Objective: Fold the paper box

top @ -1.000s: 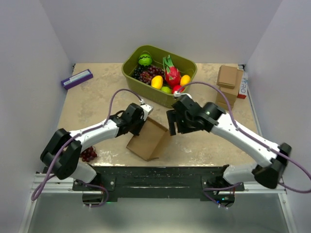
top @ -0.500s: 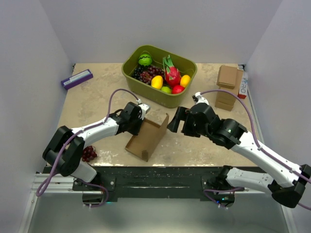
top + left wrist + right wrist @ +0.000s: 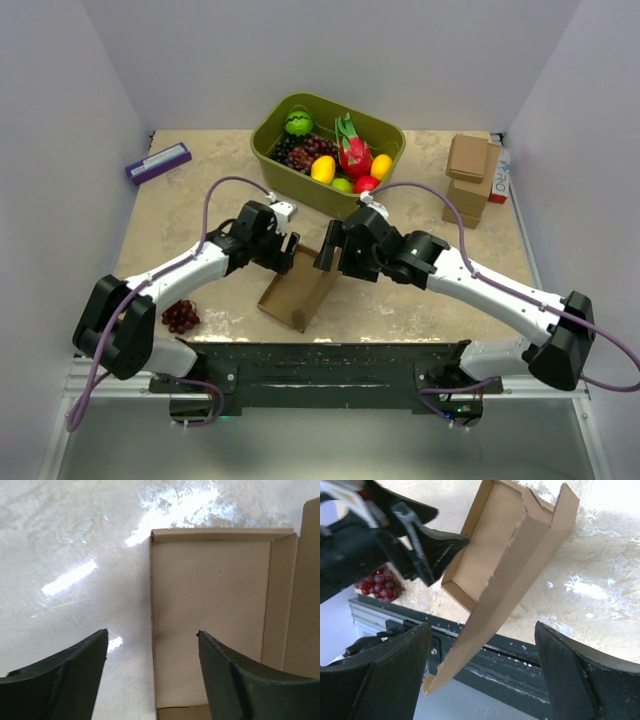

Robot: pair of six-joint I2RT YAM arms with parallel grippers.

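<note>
The paper box [image 3: 298, 292] is a brown cardboard tray lying open on the table between the two arms. My left gripper [image 3: 284, 256] hovers over its far left corner. In the left wrist view the left gripper [image 3: 152, 631] is open, straddling the tray's left wall, and the tray floor [image 3: 212, 605] shows beyond it. My right gripper [image 3: 332, 258] is at the box's far right side. The right gripper [image 3: 482, 625] is open, and the raised lid flap [image 3: 512, 570] slants between its fingers without touching them.
A green basket [image 3: 268, 148] of fruit stands at the back. A stack of small cardboard boxes [image 3: 468, 178] sits at the right, a purple box [image 3: 158, 162] at the back left. Grapes [image 3: 181, 316] lie near the front left. A black rail [image 3: 320, 362] runs along the front edge.
My left gripper has opened and let go of the box's left wall. My right gripper swung out to the right, then came back left over the raised lid flap.
</note>
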